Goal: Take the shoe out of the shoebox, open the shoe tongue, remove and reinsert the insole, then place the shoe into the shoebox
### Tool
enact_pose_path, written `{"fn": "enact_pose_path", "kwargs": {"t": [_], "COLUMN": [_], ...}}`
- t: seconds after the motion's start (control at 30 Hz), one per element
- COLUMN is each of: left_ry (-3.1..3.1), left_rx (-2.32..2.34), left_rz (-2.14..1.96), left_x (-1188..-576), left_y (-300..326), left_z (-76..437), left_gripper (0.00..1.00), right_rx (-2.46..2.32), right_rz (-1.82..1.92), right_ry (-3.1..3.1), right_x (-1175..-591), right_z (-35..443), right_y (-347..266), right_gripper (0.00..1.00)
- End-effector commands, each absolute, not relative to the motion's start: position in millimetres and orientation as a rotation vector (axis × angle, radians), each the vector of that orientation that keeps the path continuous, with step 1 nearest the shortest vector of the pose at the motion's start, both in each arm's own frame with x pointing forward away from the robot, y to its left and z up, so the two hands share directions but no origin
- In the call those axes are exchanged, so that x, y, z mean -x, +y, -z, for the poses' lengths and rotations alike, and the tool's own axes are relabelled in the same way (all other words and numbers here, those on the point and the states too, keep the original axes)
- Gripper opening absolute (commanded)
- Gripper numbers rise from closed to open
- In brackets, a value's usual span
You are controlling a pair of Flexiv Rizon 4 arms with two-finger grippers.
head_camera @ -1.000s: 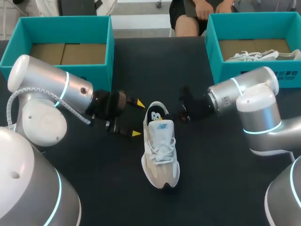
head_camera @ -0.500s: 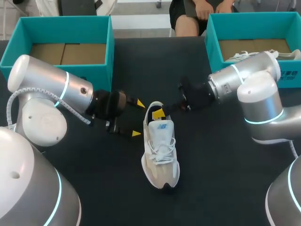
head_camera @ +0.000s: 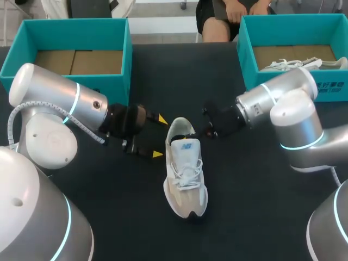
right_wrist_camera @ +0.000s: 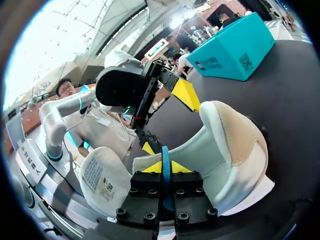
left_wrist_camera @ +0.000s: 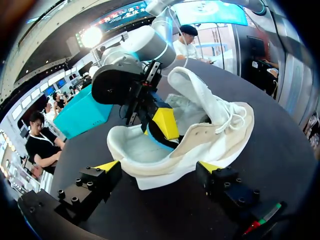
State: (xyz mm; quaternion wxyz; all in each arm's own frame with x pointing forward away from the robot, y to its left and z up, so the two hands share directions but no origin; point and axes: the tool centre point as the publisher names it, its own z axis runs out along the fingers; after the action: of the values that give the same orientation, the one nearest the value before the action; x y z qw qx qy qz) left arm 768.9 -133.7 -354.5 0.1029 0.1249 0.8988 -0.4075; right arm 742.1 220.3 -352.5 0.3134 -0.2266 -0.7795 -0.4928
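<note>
A white and beige shoe [head_camera: 185,174] lies on the black table, heel toward the far side. My right gripper [head_camera: 189,134] dips into the shoe's opening from the right. In the right wrist view its fingertips [right_wrist_camera: 149,167] are shut on the thin blue edge of the insole [right_wrist_camera: 164,162], inside the shoe [right_wrist_camera: 232,150]. My left gripper [head_camera: 160,136] stands open just left of the heel. In the left wrist view the shoe's heel [left_wrist_camera: 150,167] sits between its wide-apart tips without contact. The insole [left_wrist_camera: 159,141] shows there under the right gripper's yellow tip.
A teal shoebox [head_camera: 73,23] with a bare cardboard floor stands at the far left. A second teal box [head_camera: 248,68] at the far right holds another white shoe [head_camera: 302,64]. Black tabletop stretches in front of the shoe.
My right gripper has dropped deeper into the shoe's opening and closed on the insole. The left arm and the shoe have stayed put.
</note>
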Motion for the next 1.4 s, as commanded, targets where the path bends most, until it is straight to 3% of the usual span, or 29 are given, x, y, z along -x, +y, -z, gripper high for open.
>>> {"fn": "enact_pose_path", "kwargs": {"t": [0.03,0.17,0.7,1.2,1.4], "left_ry": [2.655,2.655,2.655,2.655,2.655], "left_rx": [-0.368,-0.368,-0.368,-0.368,-0.368], "left_rz": [1.197,1.197,1.197,1.197,1.197], "left_x": [-769,-769,-769,-769,-769], "left_y": [-135,-135,-135,-135,-135], "left_z": [354,354,354,354,354], "left_gripper": [1.0,1.0,1.0,1.0,1.0], "right_rx": [0.604,0.583,0.453,0.534,0.712], "right_rz": [1.305,1.306,1.35,1.391,1.359], "right_ry": [-2.079,-2.118,-2.2,-2.371,-2.374], "right_x": [-742,-747,-764,-779,-773], "right_z": [349,337,309,243,236], "right_y": [220,219,239,212,195], "right_gripper": [0.24,0.34,0.45,0.48,0.4]}}
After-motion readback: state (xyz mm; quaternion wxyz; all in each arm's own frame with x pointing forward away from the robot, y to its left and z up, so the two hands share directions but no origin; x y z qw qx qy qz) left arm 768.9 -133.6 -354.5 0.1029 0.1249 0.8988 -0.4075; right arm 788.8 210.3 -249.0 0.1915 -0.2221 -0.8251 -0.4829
